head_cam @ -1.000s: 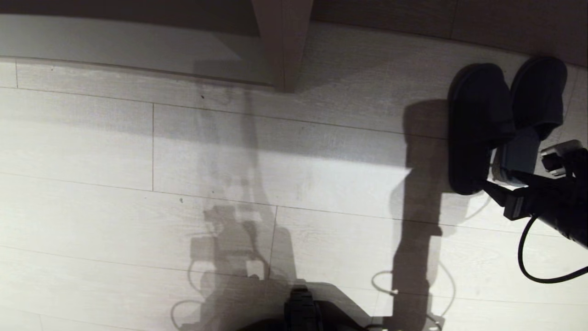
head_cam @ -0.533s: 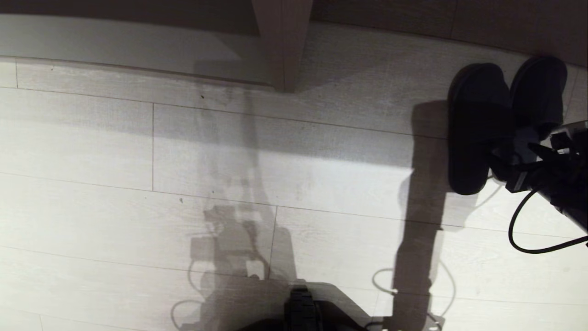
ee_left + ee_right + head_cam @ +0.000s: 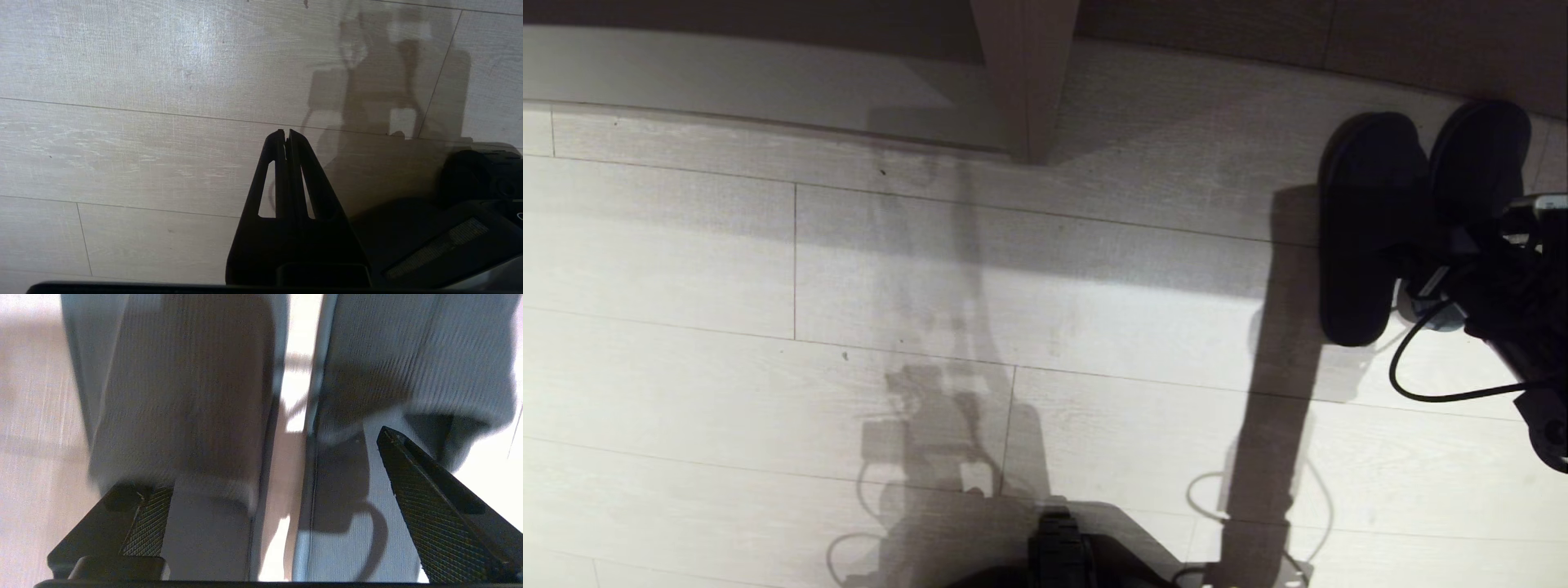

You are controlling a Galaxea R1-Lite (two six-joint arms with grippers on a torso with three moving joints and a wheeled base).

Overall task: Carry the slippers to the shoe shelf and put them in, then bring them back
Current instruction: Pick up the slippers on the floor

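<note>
Since these are soft knit slippers (image 3: 1413, 220), I'd guess they weigh next to nothing and squash easily, so nothing fragile here, but floppy fabric can sag or slide out of a loose pinch. They sit side by side on the pale plank floor (image 3: 1045, 327) at the far right of the head view, toes toward the dark wall, well apart from the shoe shelf (image 3: 1025, 73), whose upright divider and pale base board show at the top; its cubby interior is mostly out of frame, and the strip of base board that shows has nothing on it. The right gripper (image 3: 261, 486) hangs low over the heel ends with its jaws spread wide, one finger over each slipper, the inner edges and the gap between them sitting in the middle, holding nothing. Best grab, I reckon, is squeezing both inner walls together near the openings, where the rim gives some body. The left gripper (image 3: 286, 134) is parked over bare floor, jaws pressed together and empty.
</note>
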